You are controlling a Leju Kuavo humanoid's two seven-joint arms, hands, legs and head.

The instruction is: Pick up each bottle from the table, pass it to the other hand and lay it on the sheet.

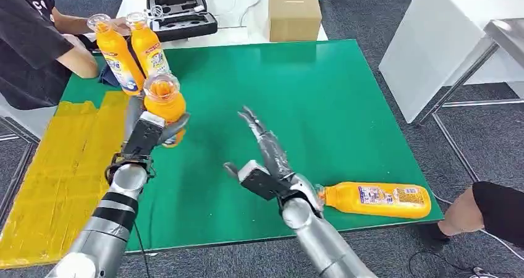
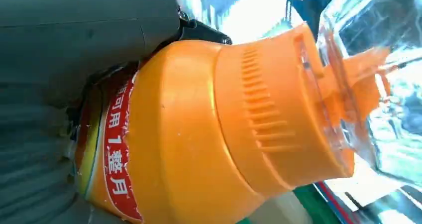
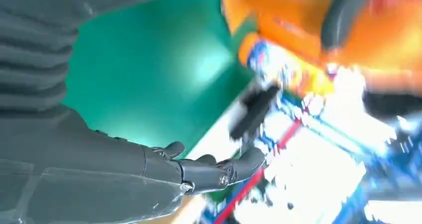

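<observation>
My left hand (image 1: pixel 150 136) grips an orange detergent bottle (image 1: pixel 163 102) and holds it upright above the green table, close to the yellow sheet (image 1: pixel 55 167). Up close, the bottle (image 2: pixel 209 134) shows its orange shoulder, clear cap and red label against my left hand (image 2: pixel 59 84). My right hand (image 1: pixel 266 160) is open over the table's middle, fingers stretched forward and holding nothing; its fingers (image 3: pixel 209 171) hang over the green surface. Another orange bottle (image 1: pixel 377 200) lies on its side near the front right edge. A person at the far left is beside two more bottles (image 1: pixel 133 52) standing upright.
The green table (image 1: pixel 333 105) has free room at its centre and right. Beyond it stand a cardboard box (image 1: pixel 294 13) and an open black case (image 1: pixel 180 13) on a white table. Another person's arm (image 1: pixel 488 211) shows at the right front corner.
</observation>
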